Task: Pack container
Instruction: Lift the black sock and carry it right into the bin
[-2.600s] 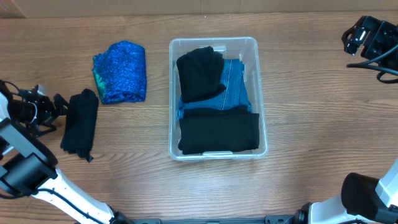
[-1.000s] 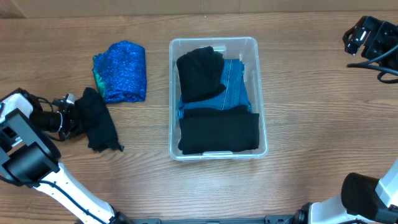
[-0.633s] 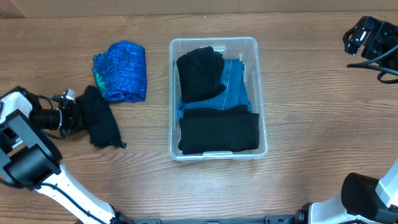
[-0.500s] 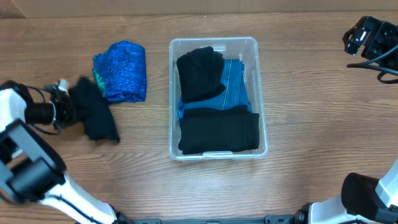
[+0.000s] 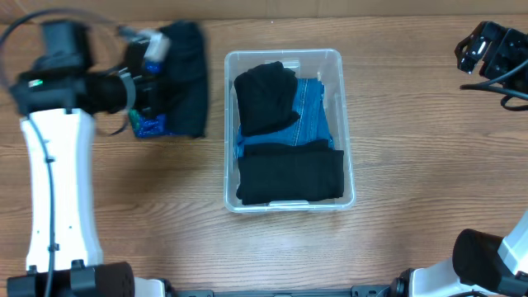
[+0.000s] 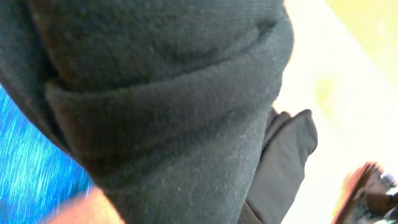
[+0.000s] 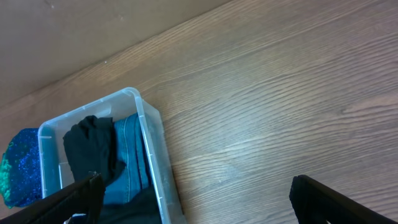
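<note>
The container [image 5: 230, 124], a clear plastic bin, stands mid-table. It holds a black garment [image 5: 266, 97], blue denim [image 5: 313, 115] and a folded black piece [image 5: 290, 175]. My left gripper [image 5: 157, 76] is raised to the left of the bin and is shut on a black cloth [image 5: 183, 78] that hangs over the blue glittery cloth [image 5: 148, 126]. In the left wrist view that black cloth [image 6: 168, 106] covers much of the frame and hides the fingers. My right gripper [image 7: 199, 205] stands open at the far right, away from the container [image 7: 152, 127].
Most of the blue glittery cloth [image 6: 25, 168] lies hidden under the hanging black cloth. The white left arm [image 5: 58, 190] reaches across the table's left side. Bare wooden tabletop [image 5: 429, 148] lies between the bin and the right arm.
My left gripper has lifted the black cloth off the table and carried it up and toward the back right, over the blue glittery cloth. The right arm has not moved.
</note>
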`<state>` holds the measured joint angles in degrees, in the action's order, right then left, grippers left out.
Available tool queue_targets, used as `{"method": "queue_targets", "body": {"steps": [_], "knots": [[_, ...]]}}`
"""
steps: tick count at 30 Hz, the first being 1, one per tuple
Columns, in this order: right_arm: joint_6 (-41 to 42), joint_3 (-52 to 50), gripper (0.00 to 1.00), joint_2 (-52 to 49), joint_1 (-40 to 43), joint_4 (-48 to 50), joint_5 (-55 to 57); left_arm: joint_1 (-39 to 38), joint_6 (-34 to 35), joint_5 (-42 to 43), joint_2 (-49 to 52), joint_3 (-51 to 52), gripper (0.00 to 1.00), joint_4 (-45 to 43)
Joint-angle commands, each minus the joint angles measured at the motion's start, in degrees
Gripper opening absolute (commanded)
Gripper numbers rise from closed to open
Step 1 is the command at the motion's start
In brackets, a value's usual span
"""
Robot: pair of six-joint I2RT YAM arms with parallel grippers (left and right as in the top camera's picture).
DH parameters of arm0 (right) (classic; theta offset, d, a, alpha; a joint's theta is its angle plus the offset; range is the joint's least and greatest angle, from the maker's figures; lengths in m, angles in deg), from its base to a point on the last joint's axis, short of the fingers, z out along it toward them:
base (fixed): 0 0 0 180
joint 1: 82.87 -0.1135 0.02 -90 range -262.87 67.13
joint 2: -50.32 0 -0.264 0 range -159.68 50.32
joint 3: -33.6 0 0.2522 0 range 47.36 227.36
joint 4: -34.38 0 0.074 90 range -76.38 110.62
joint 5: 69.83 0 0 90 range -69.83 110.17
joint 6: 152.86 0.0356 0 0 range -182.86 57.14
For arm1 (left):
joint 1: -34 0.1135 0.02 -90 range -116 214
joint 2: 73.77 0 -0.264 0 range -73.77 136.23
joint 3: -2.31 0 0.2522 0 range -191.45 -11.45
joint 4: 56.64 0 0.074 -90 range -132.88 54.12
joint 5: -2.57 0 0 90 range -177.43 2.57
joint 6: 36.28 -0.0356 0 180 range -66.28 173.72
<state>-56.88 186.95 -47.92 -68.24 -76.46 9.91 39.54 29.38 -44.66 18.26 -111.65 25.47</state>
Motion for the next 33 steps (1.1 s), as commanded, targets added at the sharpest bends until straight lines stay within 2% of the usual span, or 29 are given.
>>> {"method": "queue_targets", "body": {"steps": [1,6,9,17,21,33], "knots": [[-0.04,-0.09,1.00,0.07,0.17,0.07,0.11,-12.13,-2.95,-7.08,-0.15,-3.96,0.04,-3.76],[-0.07,-0.09,1.00,0.07,0.17,0.07,0.11,-24.76,-8.72,-16.04,3.67,-3.96,0.04,-6.84],[-0.04,-0.09,1.00,0.07,0.17,0.04,0.11,-28.61,-12.11,-20.65,7.96,-3.96,0.04,-6.14],[-0.04,-0.09,1.00,0.07,0.17,0.04,0.09,-29.09,-19.23,-22.86,16.79,-3.96,0.04,-6.19],[-0.04,-0.09,1.00,0.07,0.17,0.07,0.11,-29.22,-21.92,-27.50,18.91,-3.96,0.04,-6.29],[-0.04,-0.09,1.00,0.07,0.17,0.07,0.11,-34.34,-23.91,-27.87,20.92,-3.91,0.04,-4.15]]}}
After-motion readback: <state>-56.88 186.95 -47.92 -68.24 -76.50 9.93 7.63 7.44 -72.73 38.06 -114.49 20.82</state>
